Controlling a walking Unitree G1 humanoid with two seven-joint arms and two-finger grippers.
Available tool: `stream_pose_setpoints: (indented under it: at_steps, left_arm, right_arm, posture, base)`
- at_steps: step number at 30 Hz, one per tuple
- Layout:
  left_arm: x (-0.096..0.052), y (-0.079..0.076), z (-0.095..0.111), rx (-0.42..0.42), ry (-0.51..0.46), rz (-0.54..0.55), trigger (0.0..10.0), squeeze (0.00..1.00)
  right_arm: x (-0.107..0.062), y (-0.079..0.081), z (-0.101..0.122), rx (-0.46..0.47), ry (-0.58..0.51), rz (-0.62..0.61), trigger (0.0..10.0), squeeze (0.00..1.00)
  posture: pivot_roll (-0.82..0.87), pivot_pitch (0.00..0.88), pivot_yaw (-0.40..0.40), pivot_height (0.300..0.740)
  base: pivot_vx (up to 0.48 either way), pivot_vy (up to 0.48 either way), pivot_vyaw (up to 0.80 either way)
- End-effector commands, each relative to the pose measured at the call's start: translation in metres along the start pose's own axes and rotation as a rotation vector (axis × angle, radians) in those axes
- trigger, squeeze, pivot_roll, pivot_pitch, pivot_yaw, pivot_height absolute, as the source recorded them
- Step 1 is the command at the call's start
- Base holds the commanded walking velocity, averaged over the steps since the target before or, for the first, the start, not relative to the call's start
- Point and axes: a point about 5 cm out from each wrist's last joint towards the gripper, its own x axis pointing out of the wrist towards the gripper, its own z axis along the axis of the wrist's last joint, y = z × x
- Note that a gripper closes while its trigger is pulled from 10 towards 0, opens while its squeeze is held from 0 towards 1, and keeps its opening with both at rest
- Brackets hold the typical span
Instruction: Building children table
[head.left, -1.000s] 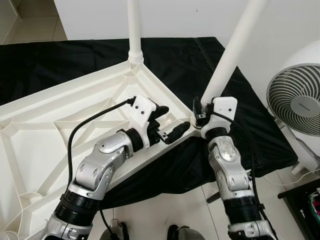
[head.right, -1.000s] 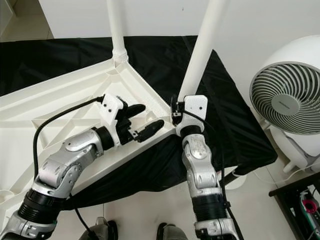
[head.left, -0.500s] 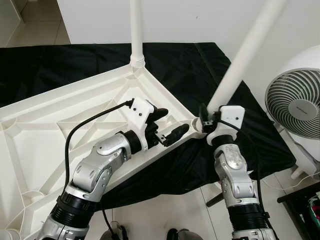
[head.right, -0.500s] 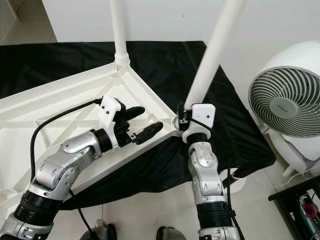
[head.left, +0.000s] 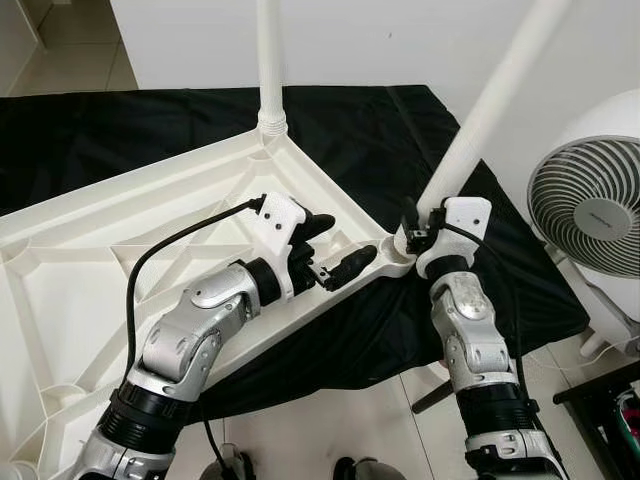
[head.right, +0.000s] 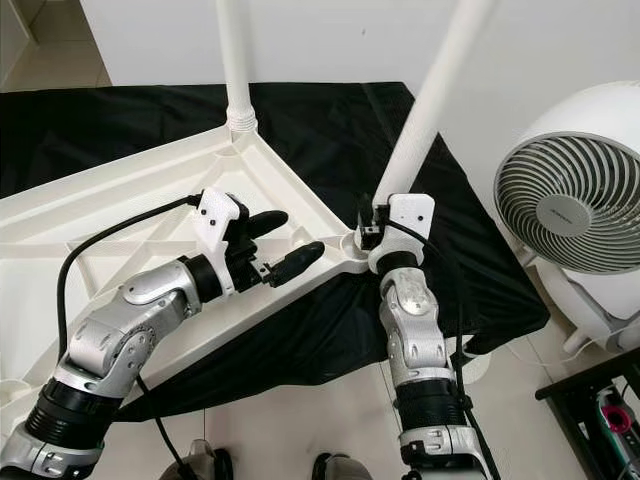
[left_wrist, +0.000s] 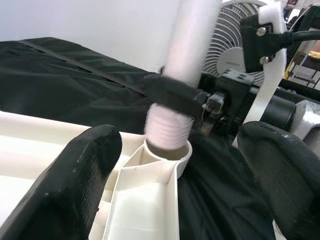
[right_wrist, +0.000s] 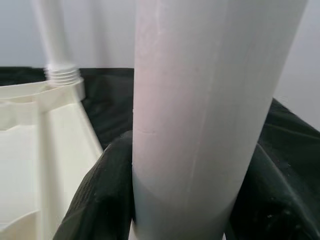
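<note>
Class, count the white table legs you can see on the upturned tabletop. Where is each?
2: one leg upright in the far corner socket; one leg, tilted, held by the right gripper at the near-right corner. Other corners lie outside the pictures.

Fan (head.left: 590, 205) probably crowds right arm's side.

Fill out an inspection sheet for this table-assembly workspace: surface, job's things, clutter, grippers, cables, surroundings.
Surface: black cloth spread over the tiled floor.
Job's things: white tabletop lying underside up; far leg standing upright in its corner socket; near leg tilted, its threaded end at the near corner socket.
Clutter: nothing seen.
Grippers: left gripper open, over the tabletop's rim beside the near socket; right gripper shut on the near leg just above its thread.
Cables: black cable looping from the left wrist camera along the left arm.
Surroundings: white fan on the robot's right; white wall behind.
</note>
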Motion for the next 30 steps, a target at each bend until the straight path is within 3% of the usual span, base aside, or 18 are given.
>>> stream_pose_setpoints:
  at_steps: [1,12,15,18,26,30]
  left_arm:
    - [0.001,-0.009,0.004,0.015,-0.014,-0.112,10.0,0.00]
    - [-0.002,-0.007,0.006,0.014,-0.021,-0.095,10.0,0.00]
    - [-0.003,-0.006,0.007,0.016,-0.020,-0.095,10.0,0.00]
    - [-0.003,-0.006,0.008,0.016,-0.021,-0.094,10.0,0.00]
    - [-0.002,-0.006,0.009,0.011,-0.020,-0.106,10.0,0.00]
    - [-0.002,-0.006,0.009,0.017,-0.018,-0.108,10.0,0.00]
  right_arm:
    - [-0.003,0.005,-0.013,-0.009,0.065,0.038,10.0,0.00]
    - [-0.011,0.012,-0.017,-0.028,0.090,0.091,10.0,0.00]
    - [-0.018,-0.002,-0.025,-0.010,0.122,0.025,10.0,0.00]
    - [-0.019,-0.007,-0.025,-0.007,0.124,0.002,10.0,0.00]
    - [-0.022,-0.016,-0.025,0.004,0.126,-0.059,10.0,0.00]
    - [-0.023,-0.011,-0.026,0.003,0.133,-0.031,10.0,0.00]
  posture:
    - [0.07,0.128,-0.040,0.740]
    - [0.08,0.137,-0.057,0.740]
    - [0.08,0.142,-0.054,0.740]
    - [0.07,0.140,-0.053,0.740]
    - [0.07,0.142,-0.047,0.740]
    - [0.07,0.143,-0.045,0.740]
  base:
    - [0.000,0.000,0.00]
    - [0.000,0.000,0.00]
    - [0.000,0.000,0.00]
    - [0.000,0.000,0.00]
    - [0.000,0.000,0.00]
    - [0.000,0.000,0.00]
